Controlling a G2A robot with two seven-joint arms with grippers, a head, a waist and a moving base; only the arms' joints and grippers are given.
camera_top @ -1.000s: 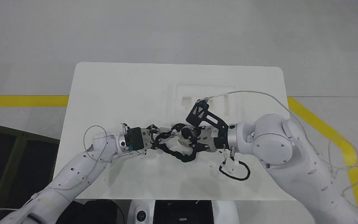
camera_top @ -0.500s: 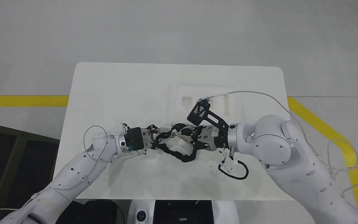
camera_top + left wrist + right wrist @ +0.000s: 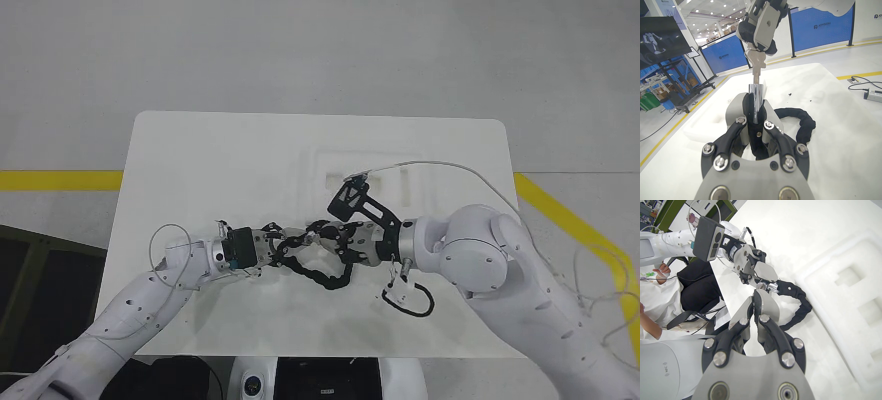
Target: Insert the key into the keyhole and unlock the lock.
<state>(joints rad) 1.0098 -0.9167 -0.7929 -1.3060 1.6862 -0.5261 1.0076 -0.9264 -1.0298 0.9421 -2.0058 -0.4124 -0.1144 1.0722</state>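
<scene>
- Presently the left end effector [image 3: 754, 100] is clamped on the chrome cylinder of the black fabric-sleeved cable lock [image 3: 755, 90], just 6 o'clock of the white bench's [image 3: 200, 160] centre.
- The right end effector [image 3: 757, 293] pinches the silver metal key [image 3: 757, 61], its blade tip at the cylinder's end.
- A white foam tray [image 3: 425, 185] lies at 1 o'clock of them.

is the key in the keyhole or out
Partly in: the tip of the key seems to enter the chrome end of the lock; most of the blade shows outside.
</scene>
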